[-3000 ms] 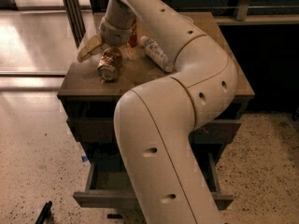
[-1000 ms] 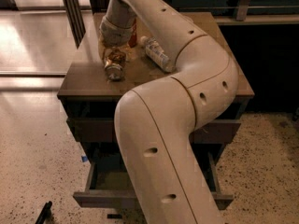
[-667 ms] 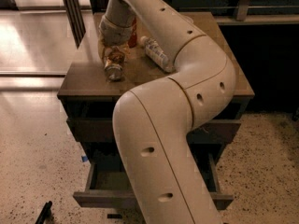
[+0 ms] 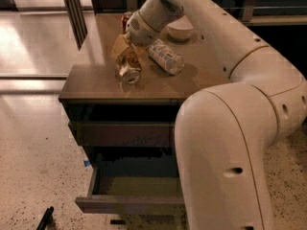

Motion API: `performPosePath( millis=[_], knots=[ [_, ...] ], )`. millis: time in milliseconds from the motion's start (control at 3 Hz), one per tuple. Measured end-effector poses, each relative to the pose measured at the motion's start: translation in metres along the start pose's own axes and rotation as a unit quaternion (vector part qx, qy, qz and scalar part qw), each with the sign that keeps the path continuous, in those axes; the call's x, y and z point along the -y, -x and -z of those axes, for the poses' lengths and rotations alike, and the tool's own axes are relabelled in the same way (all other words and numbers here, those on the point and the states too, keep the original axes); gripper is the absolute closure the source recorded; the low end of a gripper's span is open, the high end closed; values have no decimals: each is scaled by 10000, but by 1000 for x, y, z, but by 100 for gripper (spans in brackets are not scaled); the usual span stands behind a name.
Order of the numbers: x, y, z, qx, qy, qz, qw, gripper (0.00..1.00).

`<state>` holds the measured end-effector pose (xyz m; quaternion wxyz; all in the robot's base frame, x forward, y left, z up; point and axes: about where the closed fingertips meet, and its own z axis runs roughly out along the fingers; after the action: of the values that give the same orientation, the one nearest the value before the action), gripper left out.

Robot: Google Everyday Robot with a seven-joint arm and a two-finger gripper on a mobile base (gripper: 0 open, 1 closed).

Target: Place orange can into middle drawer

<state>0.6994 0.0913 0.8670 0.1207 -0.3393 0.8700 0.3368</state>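
Camera view is showing the gripper (image 4: 127, 59) hanging over the front-left part of the desk (image 4: 96, 83). Its fingers (image 4: 119, 46) have drawn in from their wide spread of three seconds ago and are now clamping the orange can (image 4: 128, 74). That can is resting on, or barely leaving, the desk. With the grasp apparently made, lifting it and carrying it down to the middle drawer (image 4: 129, 204), which is standing open below, is becoming possible.

Dented orange can (image 4: 128, 71), apparently in end effector (image 4: 127, 56), atop cabinet (image 4: 91, 86); middle drawer (image 4: 129, 204) open.
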Motion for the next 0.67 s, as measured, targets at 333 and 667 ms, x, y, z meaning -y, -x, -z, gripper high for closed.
performPosePath(
  millis=[333, 667],
  knots=[
    [-9, -42, 11, 385, 594, 485, 9963, 100],
    [-23, -82, 16, 804, 1035, 760, 9885, 100]
  ],
)
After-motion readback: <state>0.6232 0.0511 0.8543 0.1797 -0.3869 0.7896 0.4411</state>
